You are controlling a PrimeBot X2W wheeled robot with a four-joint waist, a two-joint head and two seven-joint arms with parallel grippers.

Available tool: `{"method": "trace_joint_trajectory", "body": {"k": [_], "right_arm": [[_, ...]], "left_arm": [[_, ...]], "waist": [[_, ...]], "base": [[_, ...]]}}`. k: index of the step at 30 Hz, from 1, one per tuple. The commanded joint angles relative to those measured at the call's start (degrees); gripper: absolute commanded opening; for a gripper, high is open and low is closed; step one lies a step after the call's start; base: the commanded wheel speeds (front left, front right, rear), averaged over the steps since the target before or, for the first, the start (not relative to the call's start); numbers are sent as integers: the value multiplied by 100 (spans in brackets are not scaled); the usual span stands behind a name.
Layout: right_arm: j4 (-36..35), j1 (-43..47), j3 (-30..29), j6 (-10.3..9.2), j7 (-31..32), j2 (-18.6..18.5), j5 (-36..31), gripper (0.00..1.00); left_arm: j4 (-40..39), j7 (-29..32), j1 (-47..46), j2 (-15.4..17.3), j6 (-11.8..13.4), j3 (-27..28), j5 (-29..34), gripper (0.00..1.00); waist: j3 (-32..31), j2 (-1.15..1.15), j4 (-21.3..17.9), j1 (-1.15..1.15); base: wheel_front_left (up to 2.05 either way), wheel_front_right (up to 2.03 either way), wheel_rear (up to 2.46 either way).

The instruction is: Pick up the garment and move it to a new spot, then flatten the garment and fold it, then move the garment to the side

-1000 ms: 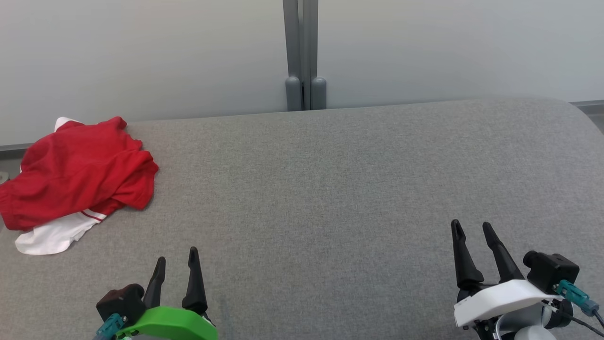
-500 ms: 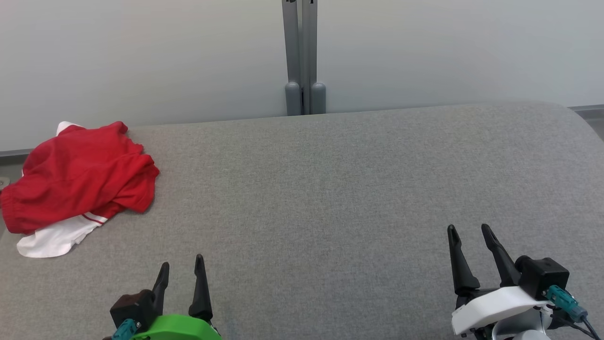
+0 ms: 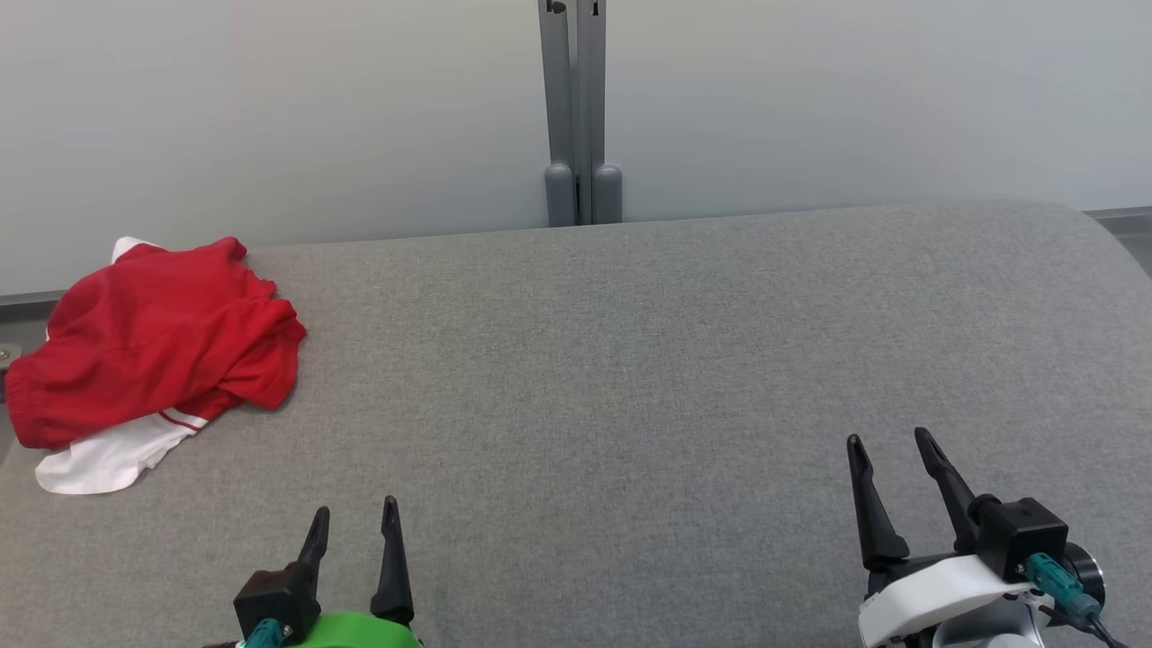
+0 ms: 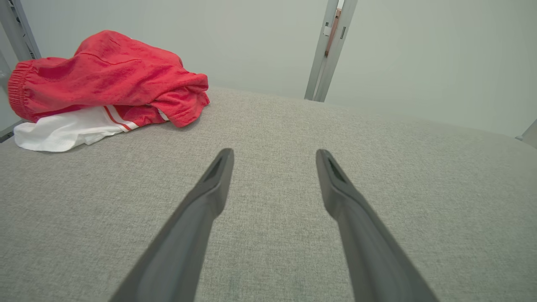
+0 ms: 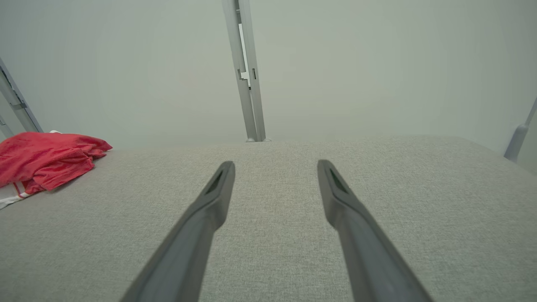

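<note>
The garment [image 3: 157, 337] is a crumpled red piece with a white part and red stripes, lying at the far left of the grey padded surface [image 3: 630, 360]. It also appears in the left wrist view [image 4: 105, 79] and the right wrist view [image 5: 46, 159]. My left gripper [image 3: 355, 513] stands open near the front edge, well short of the garment, nothing between its fingers [image 4: 214, 184]. My right gripper [image 3: 891, 441] is open at the lower right, far from the garment, with empty space between its fingers [image 5: 218, 188].
A pale wall runs behind the surface, with a grey vertical post [image 3: 576, 108] at its middle. The surface's right end curves down [image 3: 1107, 234]. A grey floor strip shows at the far left [image 3: 18, 306].
Both grippers have barely moved. The camera has tilted slightly, so the whole scene sits a little lower. The garment lies as before.
</note>
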Motion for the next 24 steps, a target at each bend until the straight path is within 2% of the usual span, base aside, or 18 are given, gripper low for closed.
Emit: {"method": "trace_joint_trajectory", "body": {"k": [1, 10, 24], "right_arm": [[-17, 63, 10, 0, -48, -28, -131, 100], [-12, 79, 12, 0, -139, -30, -454, 100], [1, 27, -28, 0, -124, -29, -412, 100]], "left_arm": [[6, -45, 51, 41, 41, -15, 101, 100], [33, -133, 81, 43, 112, -64, 364, 100], [67, -127, 42, 42, 128, -13, 192, 100]], "waist": [[-4, 0, -1, 0], [-21, 0, -10, 0], [-6, 0, 0, 0]], "base": [[0, 0, 0], [0, 0, 0], [0, 0, 0]]}}
